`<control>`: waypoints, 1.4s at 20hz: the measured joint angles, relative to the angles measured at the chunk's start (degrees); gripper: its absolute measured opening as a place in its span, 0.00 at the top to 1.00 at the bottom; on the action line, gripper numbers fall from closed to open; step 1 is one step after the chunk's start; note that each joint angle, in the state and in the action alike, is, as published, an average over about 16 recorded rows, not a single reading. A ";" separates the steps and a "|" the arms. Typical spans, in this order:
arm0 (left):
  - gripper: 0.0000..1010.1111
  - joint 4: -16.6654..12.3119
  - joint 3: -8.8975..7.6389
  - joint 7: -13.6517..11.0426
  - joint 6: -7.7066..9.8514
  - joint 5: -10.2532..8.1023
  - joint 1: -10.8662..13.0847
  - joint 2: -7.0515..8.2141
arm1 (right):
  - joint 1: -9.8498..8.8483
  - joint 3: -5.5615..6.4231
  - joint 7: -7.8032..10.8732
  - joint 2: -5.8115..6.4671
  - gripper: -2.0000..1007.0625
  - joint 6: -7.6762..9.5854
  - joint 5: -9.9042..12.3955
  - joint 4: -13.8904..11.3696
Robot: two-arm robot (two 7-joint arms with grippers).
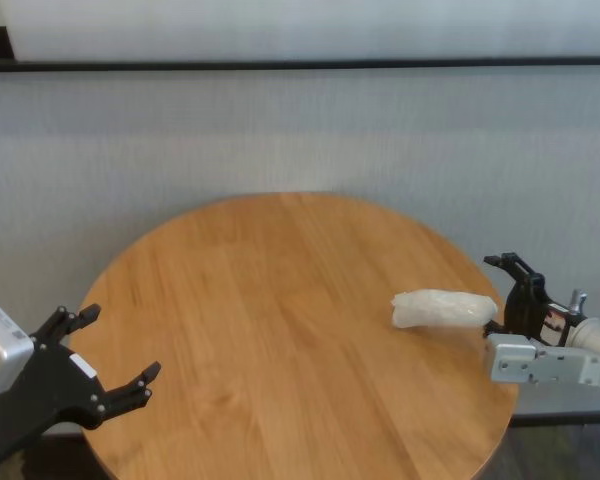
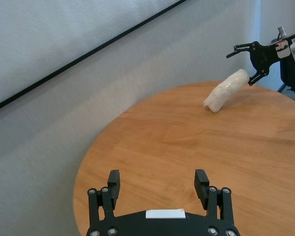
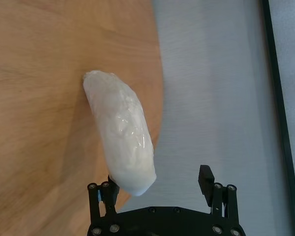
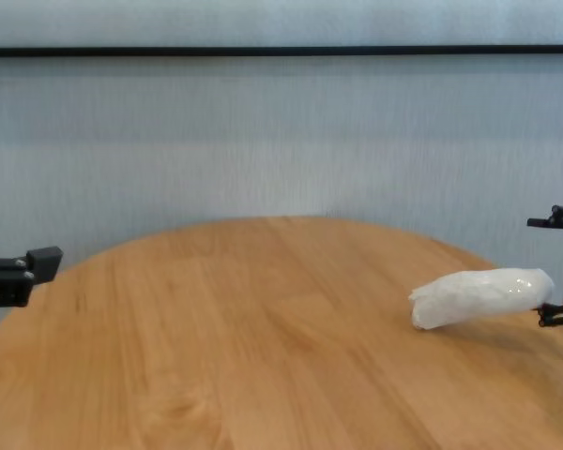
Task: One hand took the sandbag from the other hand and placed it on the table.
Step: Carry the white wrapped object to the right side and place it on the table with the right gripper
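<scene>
**On the desk's right side: one sandbag down at one end, both end effectors released**

On the round wooden desk [image 1: 280, 330] there is exactly one sandbag [image 1: 443, 308], white, wrapped in crinkly clear plastic, near the right edge, its inner end on the desk and its outer end raised off the wood. Its near end sticks out toward the rim; in the right wrist view that end overhangs the desk edge slightly.

End effectors: two in total.

- Right end effector [image 1: 508, 293]: claw type with curved black fingers, silver wrist and light-grey box behind it. Sits just off the desk's right edge, at the sandbag's outer end. Fingers spread wide, released. In the right wrist view one finger [image 3: 104, 197] is right against the bag's end and the other finger stands clear of it with a gap. Can't tell from any view whether that first finger is actually touching the plastic. Not clamped on it either way.
- Left end effector [image 1: 105, 362]: flat matte-black body with a small white sticker. Sits at the desk's near-left edge, well apart from the sandbag. Fingers spread, released, nothing between them. Left wrist view shows both fingertips over bare wood with the sandbag far across the desk.

Behind the desk: one pale wall [image 1: 300, 150] with one dark horizontal strip [image 1: 300, 64] across it.
</scene>
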 joint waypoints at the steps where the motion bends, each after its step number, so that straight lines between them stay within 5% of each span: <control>1: 0.01 0.00 0.00 0.00 0.00 0.00 0.00 0.00 | -0.04 0.12 0.03 0.13 0.01 0.09 0.01 -0.23; 28: 0.01 0.00 0.00 0.00 0.00 0.00 0.00 0.00 | 0.01 2.22 -0.37 1.63 0.01 1.56 -0.73 -4.29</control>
